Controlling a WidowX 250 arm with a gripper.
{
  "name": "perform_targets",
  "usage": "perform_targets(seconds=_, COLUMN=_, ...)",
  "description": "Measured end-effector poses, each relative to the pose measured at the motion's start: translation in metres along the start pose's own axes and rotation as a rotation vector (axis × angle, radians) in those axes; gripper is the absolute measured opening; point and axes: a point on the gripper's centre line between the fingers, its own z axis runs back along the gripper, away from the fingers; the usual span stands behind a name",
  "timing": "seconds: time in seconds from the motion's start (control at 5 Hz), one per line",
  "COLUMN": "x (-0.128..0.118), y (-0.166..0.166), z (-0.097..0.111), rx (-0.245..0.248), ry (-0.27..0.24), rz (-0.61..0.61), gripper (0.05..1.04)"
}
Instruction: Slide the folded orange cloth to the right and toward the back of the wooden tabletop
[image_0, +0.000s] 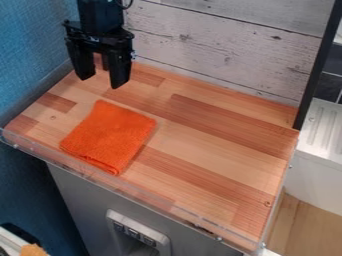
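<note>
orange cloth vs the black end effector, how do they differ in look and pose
The orange cloth is bright and soft-looking, while the end effector is black and hard-looking. The orange cloth lies folded and flat on the wooden worktop; the end effector hangs upright, its two fingers pointing down and spread apart. Both are in the left half of the camera view.

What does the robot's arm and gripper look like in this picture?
The arm is black, with a blocky section just above the gripper and a thin dark cable looping out near its top. The gripper is black too, with a wide crosspiece carrying two thick, angular fingers that taper toward their tips.
</note>
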Motion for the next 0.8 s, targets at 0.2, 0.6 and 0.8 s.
perform_targets(seconds=0.2, x=-0.004, y=-0.001, z=-0.012, rx=0.001, ry=-0.001, rz=0.003, gripper=0.673)
perform_targets(seconds=0.6, x=0.003, y=-0.003, z=-0.046, rx=0.028, ry=-0.076, rz=0.044, gripper=0.156)
perform_targets(seconds=0.8, x=0.010, y=-0.006, z=-0.061, rx=0.040, ry=-0.106, rz=0.051, gripper=0.067)
